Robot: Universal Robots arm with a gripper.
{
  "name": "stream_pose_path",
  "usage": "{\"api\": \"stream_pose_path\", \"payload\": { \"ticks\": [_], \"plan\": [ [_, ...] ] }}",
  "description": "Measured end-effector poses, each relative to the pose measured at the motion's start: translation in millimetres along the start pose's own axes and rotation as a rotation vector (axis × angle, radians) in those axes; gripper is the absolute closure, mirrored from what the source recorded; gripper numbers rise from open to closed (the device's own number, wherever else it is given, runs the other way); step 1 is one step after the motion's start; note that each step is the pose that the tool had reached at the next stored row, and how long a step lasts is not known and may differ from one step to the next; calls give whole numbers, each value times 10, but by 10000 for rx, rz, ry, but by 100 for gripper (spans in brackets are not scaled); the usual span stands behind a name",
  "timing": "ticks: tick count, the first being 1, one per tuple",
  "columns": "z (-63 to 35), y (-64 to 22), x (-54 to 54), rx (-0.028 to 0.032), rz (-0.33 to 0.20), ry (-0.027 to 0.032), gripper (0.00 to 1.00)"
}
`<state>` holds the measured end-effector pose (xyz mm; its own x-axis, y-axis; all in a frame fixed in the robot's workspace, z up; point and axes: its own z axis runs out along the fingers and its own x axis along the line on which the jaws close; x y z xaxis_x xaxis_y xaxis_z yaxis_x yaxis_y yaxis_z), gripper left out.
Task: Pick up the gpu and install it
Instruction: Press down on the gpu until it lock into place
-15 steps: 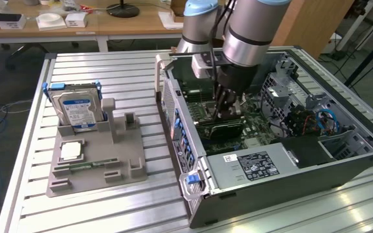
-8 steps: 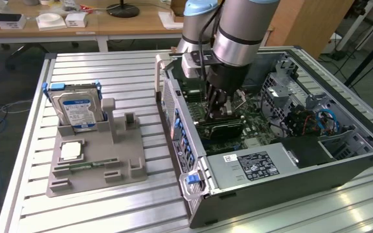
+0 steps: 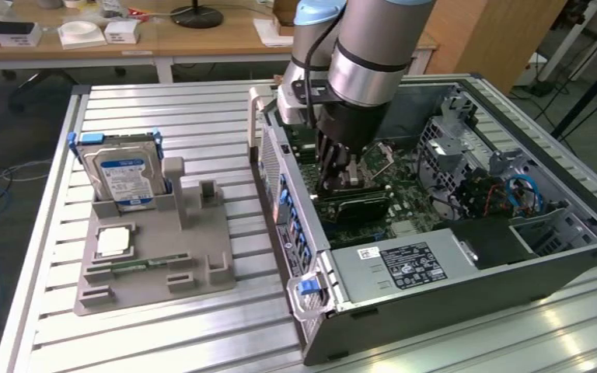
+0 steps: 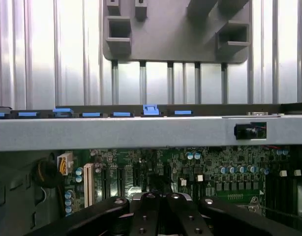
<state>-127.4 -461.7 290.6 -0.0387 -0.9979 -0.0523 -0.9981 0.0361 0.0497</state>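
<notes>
Fingers [image 4: 161,206] pressed together inside case [image 3: 547,256], seemingly over gpu [image 3: 356,208]; wrist view shows motherboard [image 4: 210,169].

Gpu [image 3: 361,208] inside case [image 3: 506,268]; holder tray [image 3: 153,256] at exterior view's left.

A ribbed aluminium table [image 3: 174,326] is carrying the work setup. Directly on it, a grey parts holder [image 3: 153,260] is lying flat, towards the exterior view's left of the open computer case [image 3: 465,268]. The case is resting on its side on the same table, just beside the holder, with a strip of bare slats showing between them. Both are sitting square to the table's grooves.
</notes>
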Motion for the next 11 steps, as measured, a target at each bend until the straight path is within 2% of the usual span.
{"api": "stream_pose_path", "payload": {
  "ticks": [7,8,11],
  "plan": [
    [-27,62,-1,-315,13,-98,89],
    [-32,73,-2,-336,12,-111,89],
    [-34,117,-2,-344,12,-139,89]
  ]
}}
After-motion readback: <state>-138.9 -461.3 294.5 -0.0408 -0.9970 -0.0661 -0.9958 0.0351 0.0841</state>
